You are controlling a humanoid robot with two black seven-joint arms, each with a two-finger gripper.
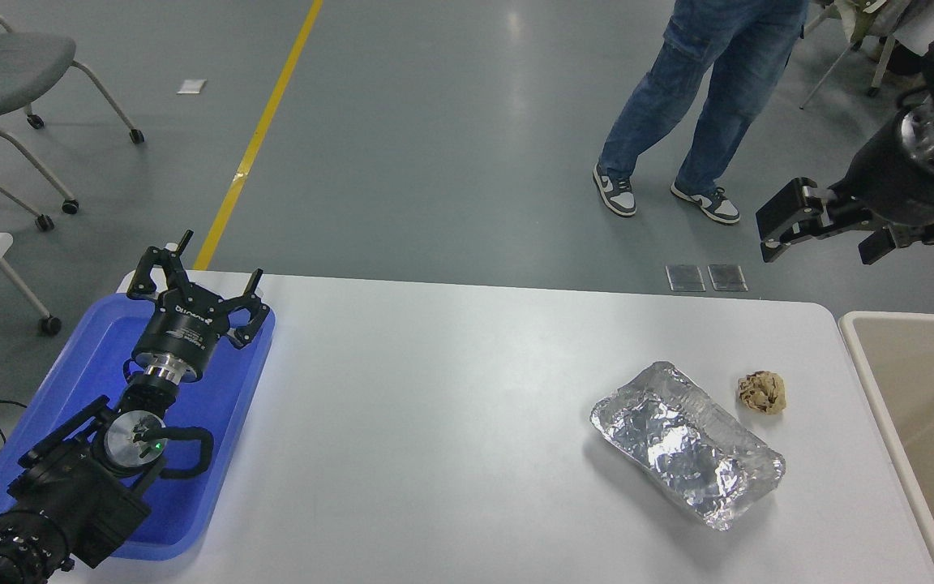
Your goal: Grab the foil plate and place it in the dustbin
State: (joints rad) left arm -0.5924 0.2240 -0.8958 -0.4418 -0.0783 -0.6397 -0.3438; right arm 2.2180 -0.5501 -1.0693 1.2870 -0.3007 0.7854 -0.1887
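The foil plate [687,442], shiny crinkled silver, lies flat on the right part of the white table [434,422]. At the right edge stands the beige dustbin [864,357], only partly in view. My right gripper [817,250] hangs open and empty, high in the air beyond the table's far edge, above and behind the dustbin's near corner and well away from the foil plate. My left gripper [196,274] is parked open over the blue tray at the lower left.
A small crumpled tan paper ball [762,392] lies just right of the foil plate's far end. A blue tray [216,454] sits under the left arm. A person [710,97] in jeans walks on the floor beyond the table. Wheeled chairs [21,65] stand at the far left.
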